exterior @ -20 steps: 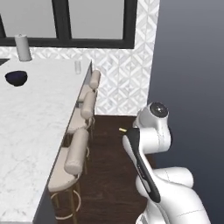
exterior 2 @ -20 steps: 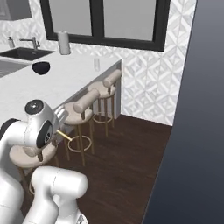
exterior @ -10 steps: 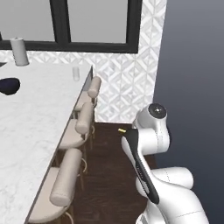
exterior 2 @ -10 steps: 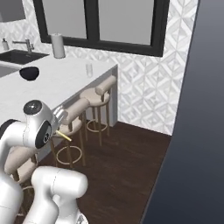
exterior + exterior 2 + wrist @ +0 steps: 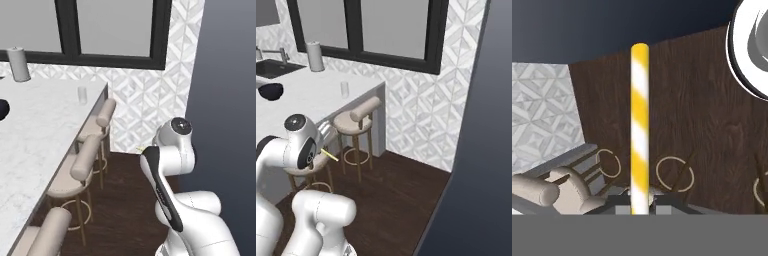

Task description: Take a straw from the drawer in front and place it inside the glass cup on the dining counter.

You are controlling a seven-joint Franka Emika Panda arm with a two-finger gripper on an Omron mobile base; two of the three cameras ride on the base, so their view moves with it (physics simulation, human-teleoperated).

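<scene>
On dining counter (image 5: 45,130), glass cup (image 5: 82,95), contents indiscernible.

dining counter (image 5: 35,135): polished white marble, faint grey veins
glass cup (image 5: 82,95): clear glass
floor (image 5: 712,125): dark grained wood
straw (image 5: 639,125): smooth, yellow-and-white striped

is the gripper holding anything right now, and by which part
Yes: the jaws of the gripper pinch the straw at its upper end.

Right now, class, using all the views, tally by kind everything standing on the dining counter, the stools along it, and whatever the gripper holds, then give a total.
Stools: 3
Glass cup: 1
Paper-towel roll: 1
Dark bowl: 1
Straw, held in the gripper: 1
Total: 7
</scene>
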